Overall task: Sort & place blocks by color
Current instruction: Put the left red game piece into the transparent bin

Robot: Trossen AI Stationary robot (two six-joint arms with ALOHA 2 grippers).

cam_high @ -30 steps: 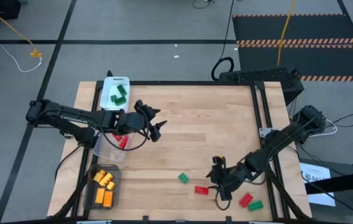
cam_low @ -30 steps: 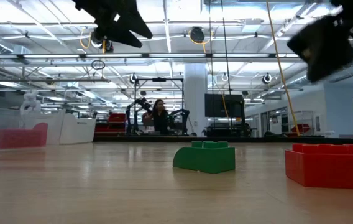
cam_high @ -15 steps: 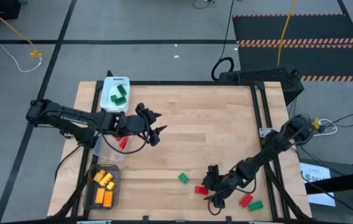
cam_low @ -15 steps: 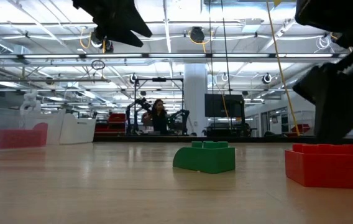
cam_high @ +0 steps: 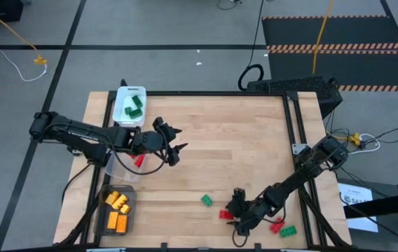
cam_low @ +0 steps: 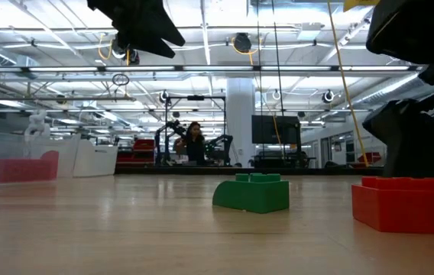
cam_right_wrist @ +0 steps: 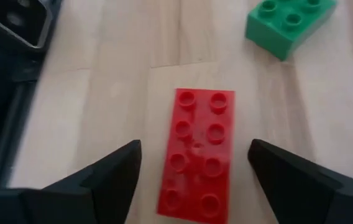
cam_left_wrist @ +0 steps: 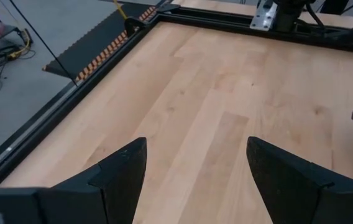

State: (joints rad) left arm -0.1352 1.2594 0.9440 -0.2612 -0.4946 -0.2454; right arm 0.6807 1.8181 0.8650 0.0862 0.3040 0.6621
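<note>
My right end effector (cam_right_wrist: 192,171) hangs spread apart over the red block (cam_right_wrist: 198,152) near the desk's front edge. It looks light, stiff and slick; I'd pinch its long flat sides.

A large open robotics lab: exposed ceiling pipes and strip lights (cam_low: 202,69), a person (cam_low: 194,143) seated among other robot arms (cam_low: 173,130), monitors (cam_low: 273,128), and cables (cam_high: 17,49) across grey floor tiles.
</note>
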